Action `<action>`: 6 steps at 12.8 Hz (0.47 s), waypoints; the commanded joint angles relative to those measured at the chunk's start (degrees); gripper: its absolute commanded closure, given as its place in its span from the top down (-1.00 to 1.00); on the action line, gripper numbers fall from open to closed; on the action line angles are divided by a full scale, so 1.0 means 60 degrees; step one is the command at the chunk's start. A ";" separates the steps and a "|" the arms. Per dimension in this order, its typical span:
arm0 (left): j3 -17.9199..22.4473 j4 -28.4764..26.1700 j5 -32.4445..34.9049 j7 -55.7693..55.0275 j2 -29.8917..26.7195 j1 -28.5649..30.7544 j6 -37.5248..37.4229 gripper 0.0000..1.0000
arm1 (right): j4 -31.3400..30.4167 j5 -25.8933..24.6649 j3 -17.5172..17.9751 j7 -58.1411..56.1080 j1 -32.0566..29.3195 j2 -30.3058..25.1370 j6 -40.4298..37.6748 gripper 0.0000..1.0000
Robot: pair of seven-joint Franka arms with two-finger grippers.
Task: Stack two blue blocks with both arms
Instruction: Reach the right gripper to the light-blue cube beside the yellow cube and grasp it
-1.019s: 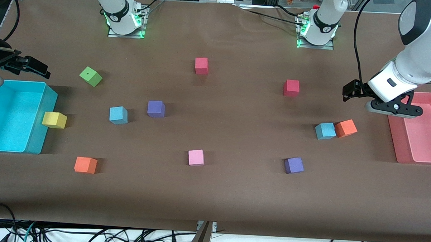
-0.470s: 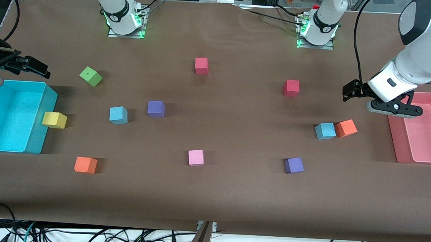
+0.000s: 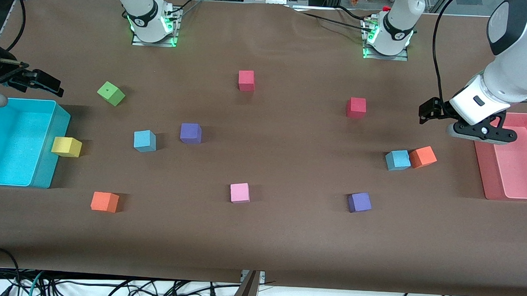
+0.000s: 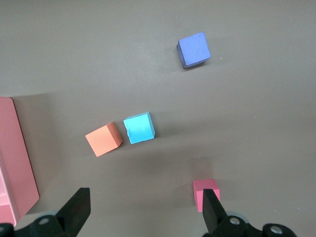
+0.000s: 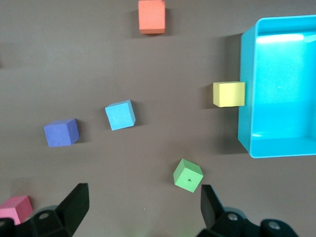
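Observation:
One blue block lies toward the right arm's end of the table, beside a purple cube; it also shows in the right wrist view. The other blue block lies toward the left arm's end, touching an orange cube; it also shows in the left wrist view. My left gripper hangs open and empty, high over the table by the pink bin. My right gripper hangs open and empty, high by the cyan bin.
A pink bin stands at the left arm's end. A yellow cube touches the cyan bin. Scattered about are a green cube, two red cubes, a pink cube, a second purple cube and a second orange cube.

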 commanded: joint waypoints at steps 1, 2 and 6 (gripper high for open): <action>-0.0008 0.0137 0.0142 -0.0123 -0.0072 -0.0052 -0.0225 1.00 | 0.0138 -0.0193 0.0015 -0.0206 0.0578 0.0661 -0.0150 1.00; -0.0008 0.0137 0.0156 -0.0123 -0.0072 -0.0052 -0.0225 1.00 | 0.0137 -0.0165 0.0015 -0.0221 0.0638 0.0966 -0.0107 1.00; -0.0008 0.0137 0.0142 -0.0123 -0.0072 -0.0052 -0.0226 1.00 | -0.0445 0.0040 0.0044 -0.0119 0.1267 0.2198 0.1411 1.00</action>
